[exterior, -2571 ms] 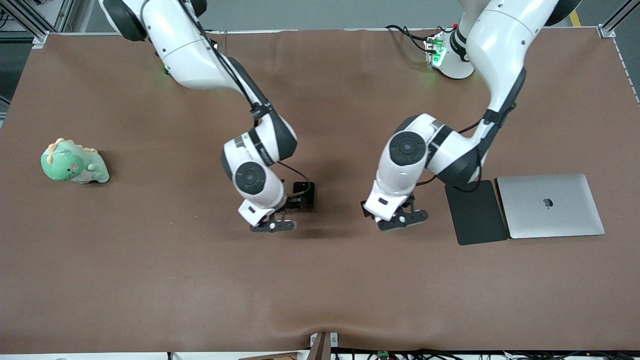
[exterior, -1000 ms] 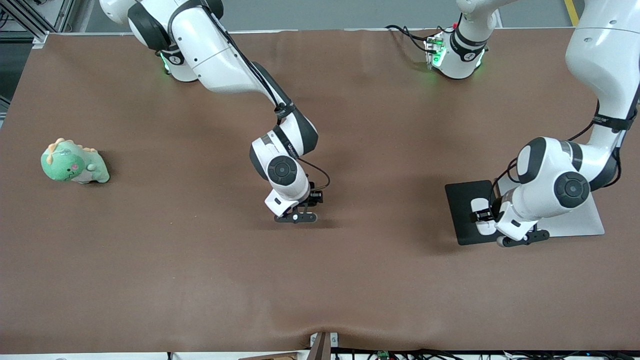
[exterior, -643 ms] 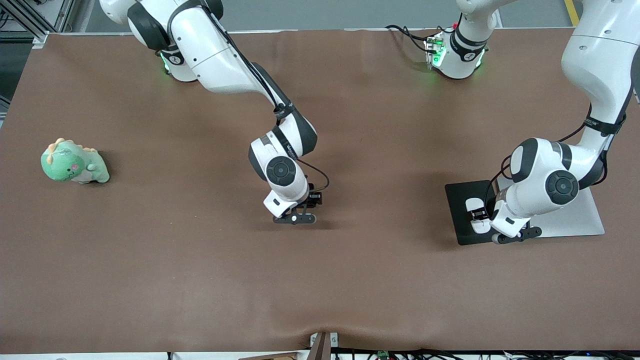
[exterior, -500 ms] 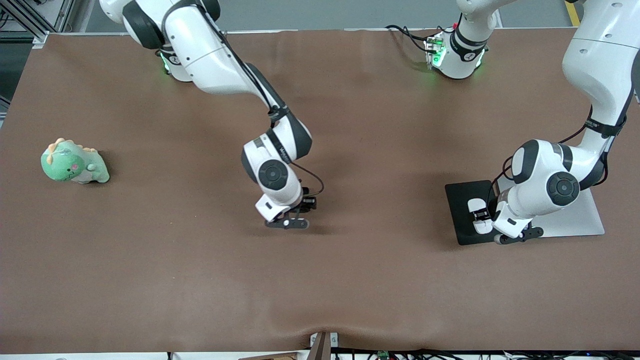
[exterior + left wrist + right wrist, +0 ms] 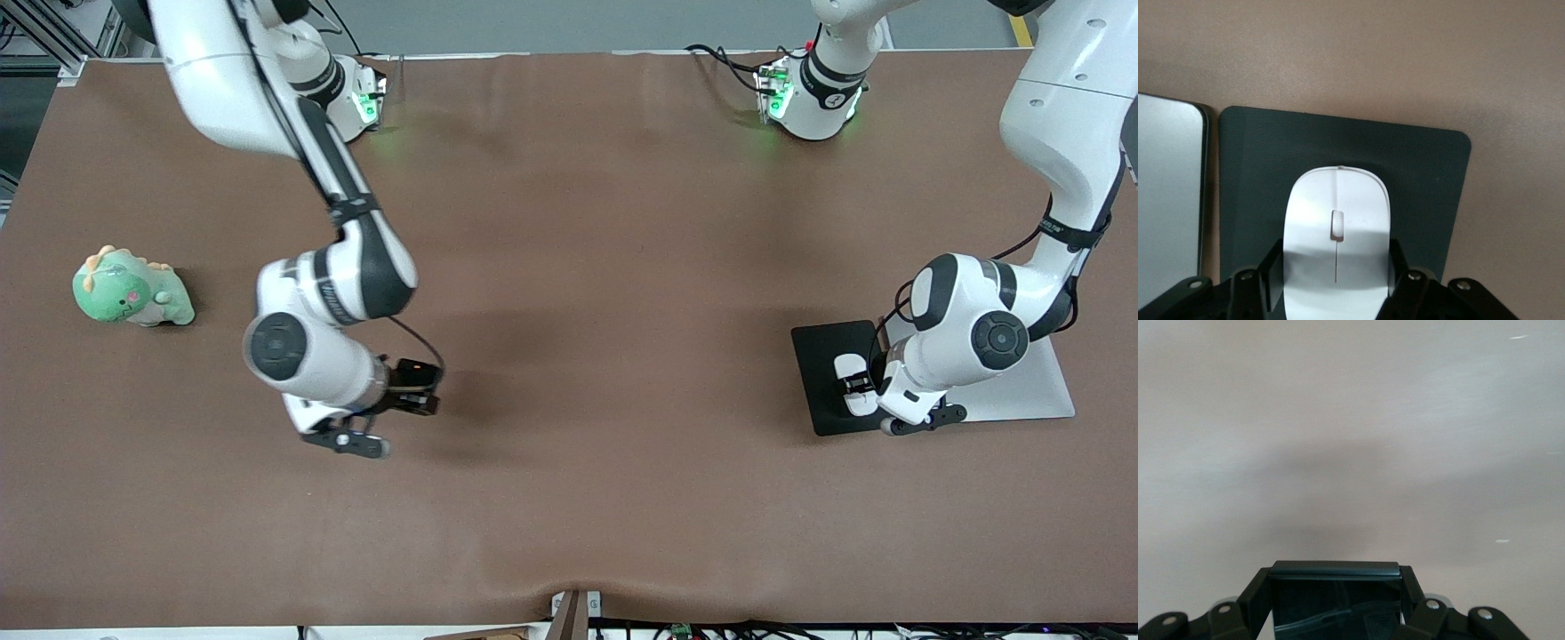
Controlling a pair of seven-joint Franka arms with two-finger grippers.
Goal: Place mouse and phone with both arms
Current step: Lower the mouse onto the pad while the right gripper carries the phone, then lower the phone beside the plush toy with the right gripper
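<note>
The white mouse (image 5: pixel 849 384) is over the dark grey pad (image 5: pixel 820 356), low above it or resting on it. My left gripper (image 5: pixel 855 386) is shut on the mouse's sides. In the left wrist view the mouse (image 5: pixel 1337 227) sits between the fingers (image 5: pixel 1275 270) of the left gripper (image 5: pixel 1336 283), with the pad (image 5: pixel 1418 180) below. The black glossy phone (image 5: pixel 414 377) hangs over bare table toward the right arm's end. My right gripper (image 5: pixel 411 391) is shut on it. In the right wrist view the phone (image 5: pixel 1335 597) fills the right gripper (image 5: pixel 1335 607).
A silver laptop (image 5: pixel 1036 396) lies closed beside the pad, partly hidden under the left arm. A green plush dinosaur (image 5: pixel 132 289) sits near the right arm's end of the table. Brown mat (image 5: pixel 605 498) covers the whole table.
The right arm has swung with the phone from the table's middle toward the right arm's end. The left arm carried the mouse to the pad and has since barely moved.
</note>
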